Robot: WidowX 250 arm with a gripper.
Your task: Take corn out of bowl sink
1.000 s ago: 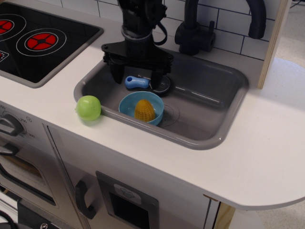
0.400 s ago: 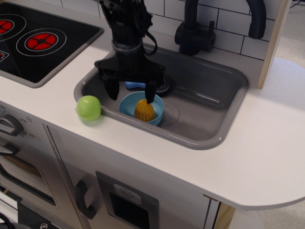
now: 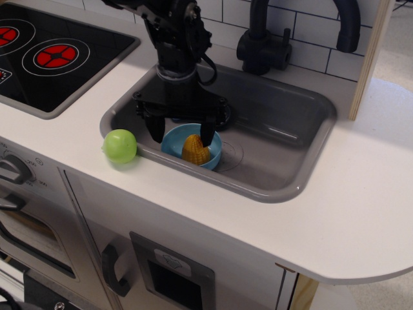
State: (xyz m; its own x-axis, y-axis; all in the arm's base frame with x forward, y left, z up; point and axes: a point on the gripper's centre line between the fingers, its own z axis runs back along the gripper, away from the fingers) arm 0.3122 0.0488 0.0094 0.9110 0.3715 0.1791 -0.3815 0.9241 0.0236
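Note:
The yellow-orange bumpy corn (image 3: 195, 150) stands upright in the light-blue bowl (image 3: 174, 145) at the front left of the grey sink (image 3: 284, 129). My black gripper (image 3: 182, 134) is open, just above the bowl's back rim. Its left finger (image 3: 157, 129) hangs outside the bowl's left edge. Its right finger (image 3: 208, 132) is right behind the corn, close to it or touching. Nothing is held.
A smooth light-green ball (image 3: 120, 146) sits on the white counter at the sink's front-left corner. A black faucet (image 3: 261, 40) stands behind the sink. A stovetop (image 3: 45, 55) with red burners is to the left. The gripper hides what lies behind the bowl.
My gripper has come forward and down from over the blue-handled pan to the bowl, staying open. The pan is now hidden behind it. The corn and bowl have not moved.

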